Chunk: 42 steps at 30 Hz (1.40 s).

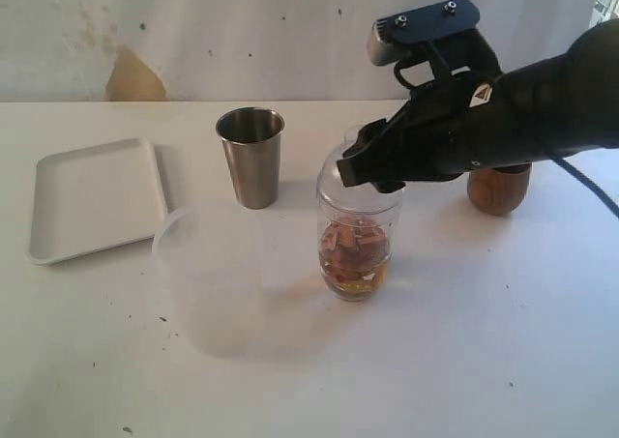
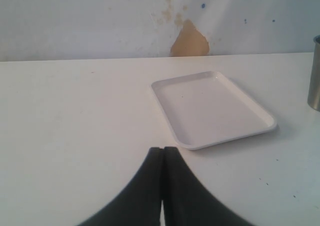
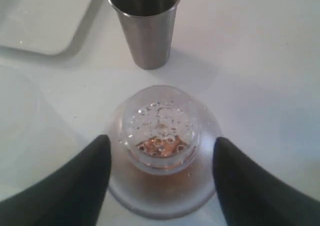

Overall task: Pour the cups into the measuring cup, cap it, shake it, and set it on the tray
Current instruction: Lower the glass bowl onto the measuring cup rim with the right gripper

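Right wrist view: my right gripper, jaws apart, straddles measuring cup beneath. Looks capped; next, clamp and shake.

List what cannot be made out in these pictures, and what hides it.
- Wooden cup: exterior view, upper part behind the right arm.
- Measuring cup: exterior view, its top is covered by the right gripper.
- Steel tumbler: left wrist view, cut off by the picture's edge.
- Frosted cup: right wrist view, only a blurred part at the edge.
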Tool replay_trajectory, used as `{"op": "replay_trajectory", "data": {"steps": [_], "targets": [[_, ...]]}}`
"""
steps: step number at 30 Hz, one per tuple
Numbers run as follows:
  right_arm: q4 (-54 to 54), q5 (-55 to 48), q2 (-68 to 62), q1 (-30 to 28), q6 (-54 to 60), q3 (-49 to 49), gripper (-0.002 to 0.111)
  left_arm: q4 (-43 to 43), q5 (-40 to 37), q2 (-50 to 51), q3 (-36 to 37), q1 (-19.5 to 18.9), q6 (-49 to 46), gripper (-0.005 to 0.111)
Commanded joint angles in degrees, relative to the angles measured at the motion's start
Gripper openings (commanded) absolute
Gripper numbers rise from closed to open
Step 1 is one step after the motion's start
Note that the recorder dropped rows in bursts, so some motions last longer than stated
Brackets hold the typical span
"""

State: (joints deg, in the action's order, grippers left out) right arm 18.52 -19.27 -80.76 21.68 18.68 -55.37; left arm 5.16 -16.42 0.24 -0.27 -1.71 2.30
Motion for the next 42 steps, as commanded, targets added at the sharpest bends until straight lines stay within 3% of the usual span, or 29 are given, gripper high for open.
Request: {"op": "replay_trajectory", "data": {"steps": [1,8,10,14,15,42], "targets": [[-0.3,0.2,0.8,0.0,0.8,-0.5,0.063,-0.3,0.3,-0.2,0.3,0.0,0.0,0.0],[-0.3,2.9,4.7,0.0,0.8,-1.4,0.057,-0.3,0.3,-0.2,0.3,0.0,0.0,0.0],[-0.3,3.6,5.2,0.0,0.8,-1.4,0.045,-0.3,0.3,-0.2,0.3,0.0,0.0,0.0],[-0.2,3.2,4.9,0.0,1.1,-1.4,0.003,-0.3,0.3,-0.2,0.3,0.0,0.0,0.0],[-0.2,3.5,4.7,0.0,1.8,-1.4,0.0,-0.3,0.3,-0.2,0.3,0.0,0.0,0.0],[-0.2,2.7,-3.2,3.0,3.1,-1.4,0.0,-0.3,0.3,-0.2,0.3,0.0,0.0,0.0]]}}
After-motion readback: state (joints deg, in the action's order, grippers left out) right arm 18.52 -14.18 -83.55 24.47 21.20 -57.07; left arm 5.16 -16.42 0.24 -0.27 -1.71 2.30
